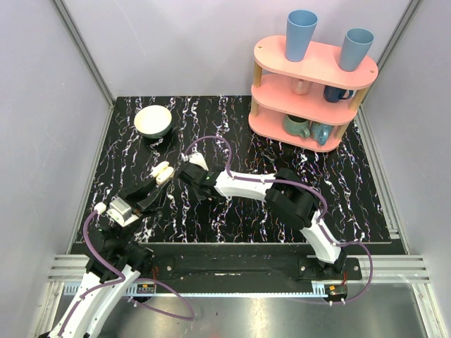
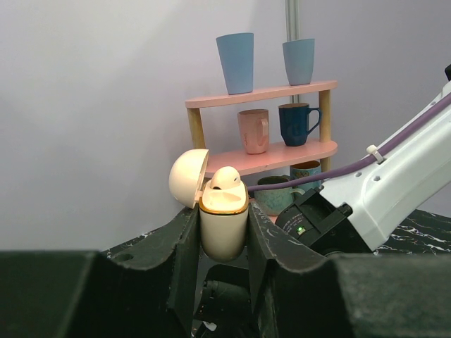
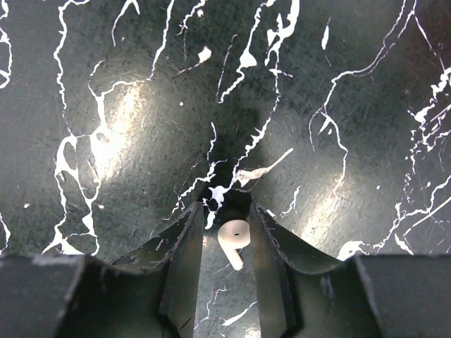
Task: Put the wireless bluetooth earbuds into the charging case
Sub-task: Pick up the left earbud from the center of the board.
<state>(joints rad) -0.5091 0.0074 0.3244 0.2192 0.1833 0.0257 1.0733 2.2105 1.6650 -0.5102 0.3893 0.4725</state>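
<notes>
Left jaws grip case (image 2: 224, 236), right jaws straddle earbud (image 3: 234, 234)

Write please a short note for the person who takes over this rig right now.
Left gripper: shut on the charging case, held upright, lid open.
Right gripper: open, one finger on each side of the second earbud, low over the table.
Done: first earbud sits in the case.
To do: grip the second earbud and seat it in the case.
</notes>
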